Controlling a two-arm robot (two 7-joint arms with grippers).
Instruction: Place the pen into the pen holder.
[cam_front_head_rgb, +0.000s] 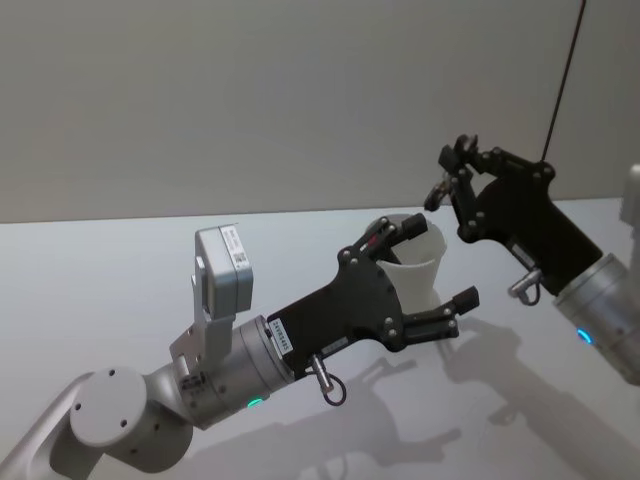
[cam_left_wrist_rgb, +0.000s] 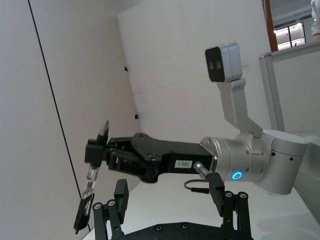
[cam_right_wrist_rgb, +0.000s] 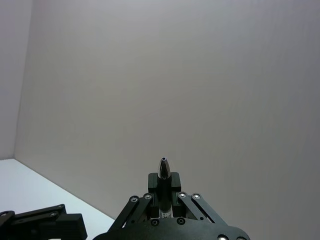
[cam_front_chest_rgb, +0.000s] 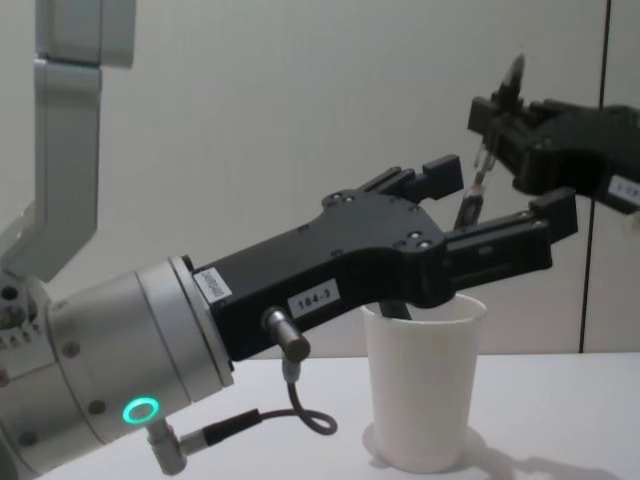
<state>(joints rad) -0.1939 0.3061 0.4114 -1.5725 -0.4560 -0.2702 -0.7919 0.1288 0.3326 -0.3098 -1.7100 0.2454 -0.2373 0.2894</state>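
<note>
Pen (cam_front_chest_rgb: 477, 190) hangs pinched in my right gripper (cam_front_chest_rgb: 497, 125) above the pen holder (cam_front_chest_rgb: 424, 385), my left gripper (cam_front_chest_rgb: 490, 215) spread wide near the rim; lowering and release remain.

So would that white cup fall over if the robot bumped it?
Probably. The pen holder looks like thin paper, so likely very light. It is tall with a narrower base, so a nudge from the left end effector beside its rim could tip or slide it.
</note>
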